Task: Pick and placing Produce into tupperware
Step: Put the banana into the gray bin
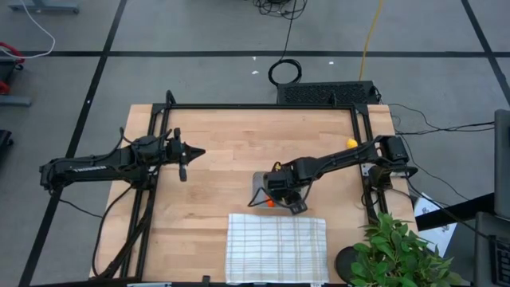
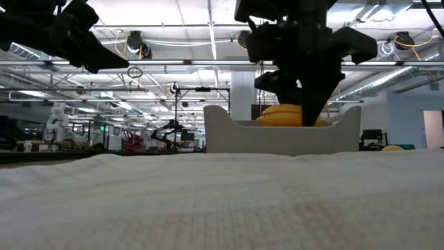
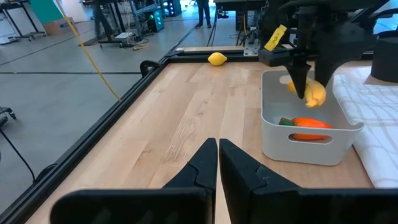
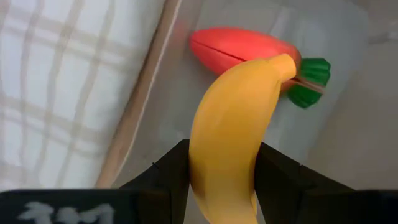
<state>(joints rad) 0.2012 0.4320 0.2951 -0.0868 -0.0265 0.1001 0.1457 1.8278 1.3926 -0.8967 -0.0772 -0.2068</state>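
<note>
Right tool (image 4: 221, 171) grips banana (image 4: 233, 130), partly hiding carrot (image 4: 239, 46).

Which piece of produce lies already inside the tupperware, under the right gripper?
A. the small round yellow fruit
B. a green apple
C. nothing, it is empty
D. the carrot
D: the carrot lies on the floor of the tupperware, while the right gripper holds the banana above it; the small round yellow fruit is out on the table, near the far edge.
</note>
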